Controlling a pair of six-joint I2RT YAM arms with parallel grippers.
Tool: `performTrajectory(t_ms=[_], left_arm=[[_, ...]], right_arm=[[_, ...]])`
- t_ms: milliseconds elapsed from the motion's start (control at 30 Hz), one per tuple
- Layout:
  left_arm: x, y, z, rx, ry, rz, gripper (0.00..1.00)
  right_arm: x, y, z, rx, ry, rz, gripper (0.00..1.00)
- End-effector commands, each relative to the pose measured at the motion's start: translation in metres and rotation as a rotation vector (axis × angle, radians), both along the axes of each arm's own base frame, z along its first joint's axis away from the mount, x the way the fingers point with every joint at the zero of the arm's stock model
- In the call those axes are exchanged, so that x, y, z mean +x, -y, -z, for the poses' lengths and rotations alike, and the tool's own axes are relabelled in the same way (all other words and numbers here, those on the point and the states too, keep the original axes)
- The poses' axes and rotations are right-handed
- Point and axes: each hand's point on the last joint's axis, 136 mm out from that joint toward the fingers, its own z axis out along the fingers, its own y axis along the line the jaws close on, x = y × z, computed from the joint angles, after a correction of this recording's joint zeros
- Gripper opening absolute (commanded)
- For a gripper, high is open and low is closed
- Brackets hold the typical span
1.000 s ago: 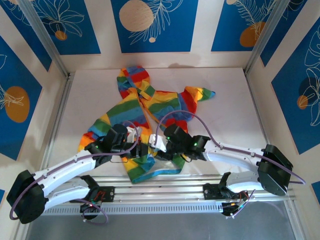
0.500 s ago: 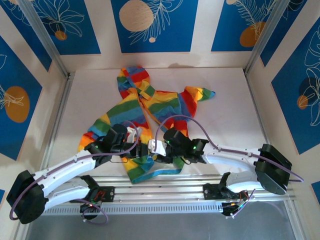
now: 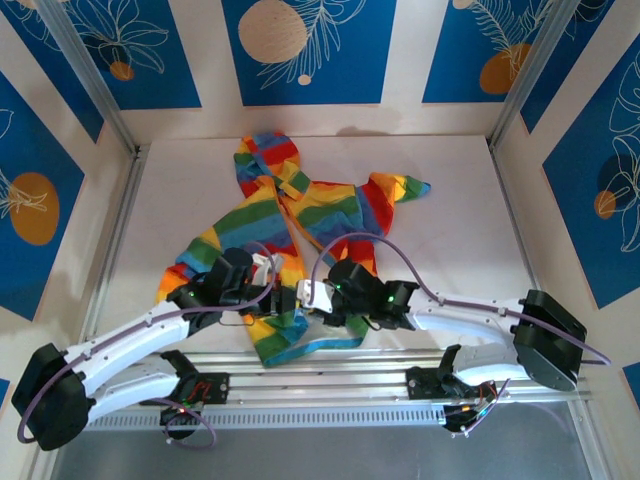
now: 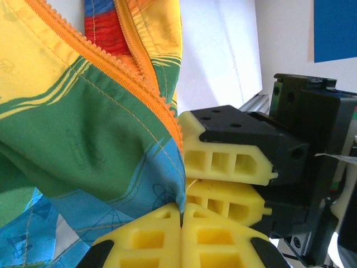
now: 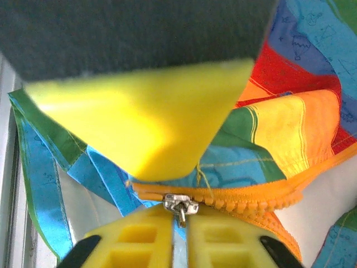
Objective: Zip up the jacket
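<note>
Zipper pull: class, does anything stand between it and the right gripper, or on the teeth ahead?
Nothing visible does. The right gripper flanks the zipper pull, and the orange teeth running on across the jacket lie bare; the left gripper pinches the hem nearby.

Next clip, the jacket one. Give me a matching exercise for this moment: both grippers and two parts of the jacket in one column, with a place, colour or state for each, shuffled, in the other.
Column one
1. left gripper
2. right gripper
3. hood
4. zipper teeth

Column two
A. toward the far side of the table
B. closing on the pull
C. shut on the blue hem
D. orange

Pairs: 1-C, 2-B, 3-A, 4-D
</note>
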Motion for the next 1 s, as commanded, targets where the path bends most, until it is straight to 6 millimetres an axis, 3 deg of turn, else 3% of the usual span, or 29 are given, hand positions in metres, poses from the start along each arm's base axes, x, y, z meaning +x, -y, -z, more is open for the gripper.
performTrajectory(t_ms=[0, 167, 333, 733, 900, 933, 967], left_arm=[[-0.002, 0.000, -0.012, -0.020, 0.030, 0.027, 0.00], [-0.004, -0.002, -0.009, -0.007, 0.019, 0.028, 0.00], [-0.006, -0.004, -0.004, 0.013, 0.011, 0.031, 0.00], [-0.019, -0.009, 0.003, 0.061, -0.039, 0.092, 0.00], [-0.017, -0.011, 0.009, 0.081, -0.036, 0.079, 0.00], [-0.016, -0.011, 0.009, 0.082, -0.028, 0.073, 0.01], [-0.014, -0.012, 0.010, 0.085, -0.019, 0.062, 0.11]], right_arm=[[0.000, 0.004, -0.006, 0.010, 0.029, 0.013, 0.08], [-0.001, 0.004, -0.010, 0.012, 0.010, 0.022, 0.00], [-0.001, 0.004, -0.013, 0.011, -0.016, 0.039, 0.00], [0.025, 0.021, -0.009, -0.006, -0.179, 0.232, 0.00], [0.023, 0.019, -0.007, -0.011, -0.206, 0.216, 0.00], [0.020, 0.017, -0.008, -0.005, -0.213, 0.201, 0.00], [0.018, 0.016, -0.008, 0.000, -0.221, 0.190, 0.00]])
